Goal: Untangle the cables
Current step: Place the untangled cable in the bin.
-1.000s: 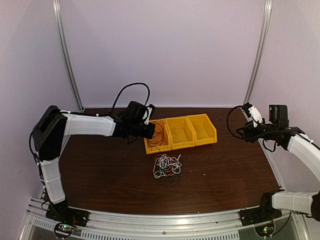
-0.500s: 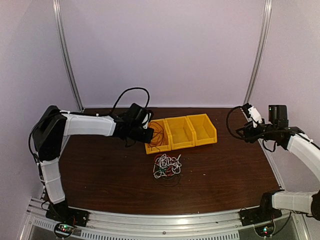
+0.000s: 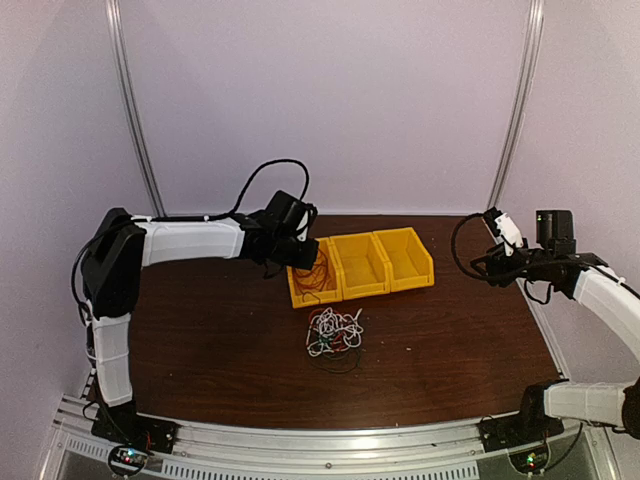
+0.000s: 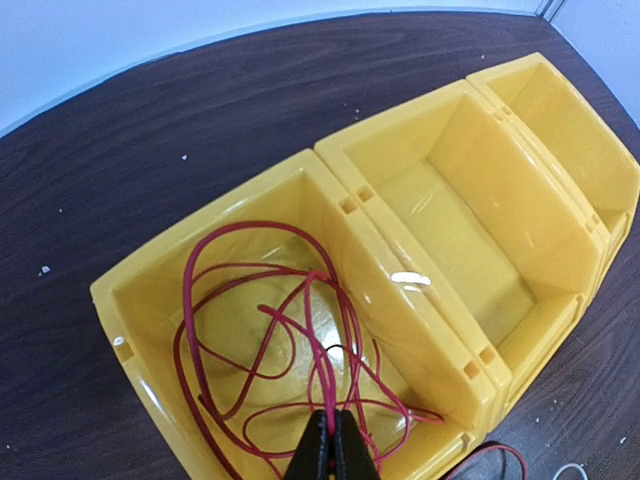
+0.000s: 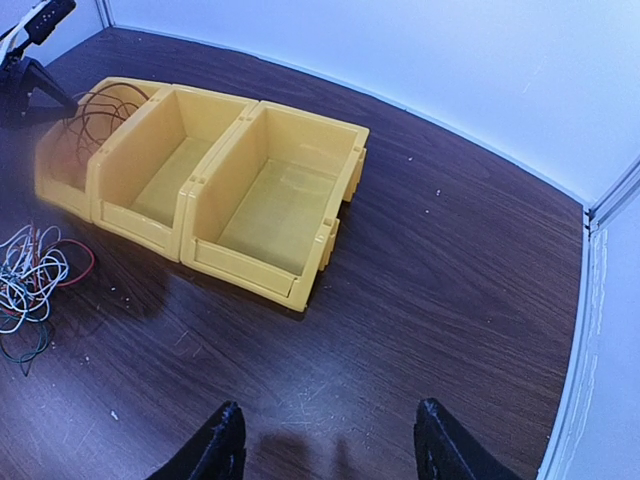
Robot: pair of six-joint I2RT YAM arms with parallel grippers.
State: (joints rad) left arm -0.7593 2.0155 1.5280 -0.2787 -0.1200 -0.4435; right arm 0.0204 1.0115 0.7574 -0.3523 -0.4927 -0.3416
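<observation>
A loose red cable point(image 4: 316, 345) lies in loops inside the leftmost yellow bin point(image 4: 230, 205). My left gripper point(image 4: 331, 425) is shut on a strand of it, just above the bin's near end; in the top view that gripper point(image 3: 300, 252) hangs over the leftmost yellow bin point(image 3: 300, 293). A tangled clump of white, red and black cables point(image 3: 334, 332) rests on the table in front of the bins, and the clump point(image 5: 30, 280) also shows at the left edge of the right wrist view. My right gripper point(image 5: 330, 435) is open and holds nothing, far off by the table's right edge point(image 3: 486, 262).
Two more yellow bins, the middle point(image 3: 360, 262) and the right point(image 3: 405, 257), stand joined to the first and hold nothing. Dark wood table point(image 3: 200, 330) with a pale wall behind and metal posts point(image 3: 515, 110) at the back corners.
My left gripper has barely moved and is still over the leftmost bin, still shut on the red cable. The right arm has not moved.
</observation>
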